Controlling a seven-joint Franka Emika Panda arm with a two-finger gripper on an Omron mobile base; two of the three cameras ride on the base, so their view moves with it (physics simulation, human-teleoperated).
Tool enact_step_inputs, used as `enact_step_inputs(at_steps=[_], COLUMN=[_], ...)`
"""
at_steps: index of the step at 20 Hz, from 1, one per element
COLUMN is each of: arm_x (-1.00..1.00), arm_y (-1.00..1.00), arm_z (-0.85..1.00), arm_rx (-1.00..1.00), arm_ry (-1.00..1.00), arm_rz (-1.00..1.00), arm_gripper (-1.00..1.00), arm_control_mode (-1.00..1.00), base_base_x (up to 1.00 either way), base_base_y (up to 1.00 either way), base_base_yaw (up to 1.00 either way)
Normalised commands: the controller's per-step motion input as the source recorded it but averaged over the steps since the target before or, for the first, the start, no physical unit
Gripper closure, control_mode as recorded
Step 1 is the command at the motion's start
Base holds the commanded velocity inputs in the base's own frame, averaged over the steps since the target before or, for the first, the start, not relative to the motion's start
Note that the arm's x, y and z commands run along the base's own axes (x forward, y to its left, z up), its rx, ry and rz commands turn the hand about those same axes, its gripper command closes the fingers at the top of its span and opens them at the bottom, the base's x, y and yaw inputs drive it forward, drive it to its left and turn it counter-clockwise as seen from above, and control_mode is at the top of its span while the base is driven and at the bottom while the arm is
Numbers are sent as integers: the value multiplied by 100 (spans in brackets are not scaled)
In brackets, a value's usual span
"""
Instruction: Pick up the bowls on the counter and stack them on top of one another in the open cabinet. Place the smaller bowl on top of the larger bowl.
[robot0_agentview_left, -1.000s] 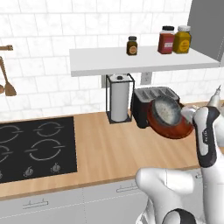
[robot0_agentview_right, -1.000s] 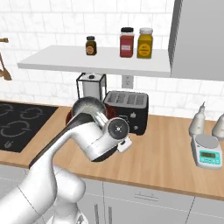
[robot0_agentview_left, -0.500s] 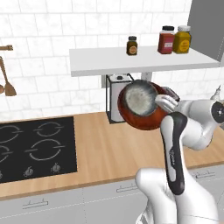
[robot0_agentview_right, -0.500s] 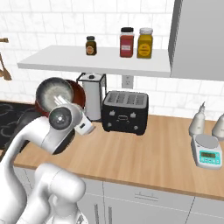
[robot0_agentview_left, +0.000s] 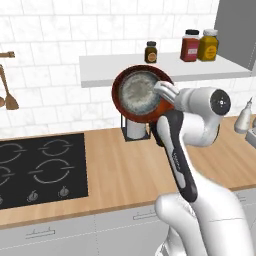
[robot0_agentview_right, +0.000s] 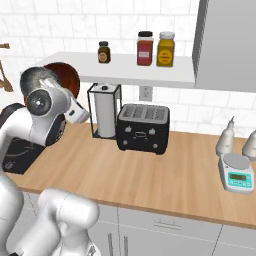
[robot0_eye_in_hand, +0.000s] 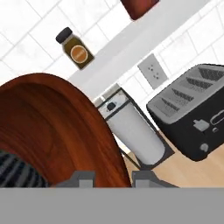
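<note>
I hold the red bowl (robot0_agentview_left: 165, 110) up in the air, tipped on its side, with its open face turned toward the left base camera. My gripper (robot0_agentview_left: 164, 93) pinches its rim on the right, one finger on each side of the edge. The small bowl (robot0_agentview_left: 139, 93) sits inside the red one — I can see its pale speckled inside. In the hand view the red bowl (robot0_eye_in_hand: 57, 131) is big and close, and its edge runs down between my two finger tips (robot0_eye_in_hand: 83, 178); a bit of dark striped grey shows at the lower left, under the red. Both bowls are high above the counter (robot0_agentview_left: 125, 170), in front of the white shelf (robot0_agentview_left: 165, 72) and the paper towel roll (robot0_agentview_left: 135, 127). From the right base view the red bowl (robot0_agentview_right: 67, 80) peeks out behind my arm, near the shelf's left end. On the shelf stand three jars — a small dark one (robot0_agentview_right: 103, 52), a red one (robot0_agentview_right: 144, 48) and a yellow one (robot0_agentview_right: 165, 49). A black toaster (robot0_agentview_right: 143, 128) sits on the counter just beside the towel roll. The cooktop (robot0_agentview_left: 40, 167) is off to the left, and a little scale (robot0_agentview_right: 237, 173) is far right.
</note>
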Motion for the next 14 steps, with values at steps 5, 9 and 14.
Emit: enact_step_inputs(at_steps=[5, 9, 14], arm_x=[96, 100, 92], arm_y=[60, 55, 8], arm_z=[97, 48, 15], arm_rx=[-4, 0, 13], arm_ry=[11, 14, 18], arm_rz=[-5, -20, -36], arm_gripper=[100, 100, 100], arm_control_mode=[-100, -100, -100], base_base_x=[0, 0, 0], base_base_y=[0, 0, 0], base_base_yaw=[0, 0, 0])
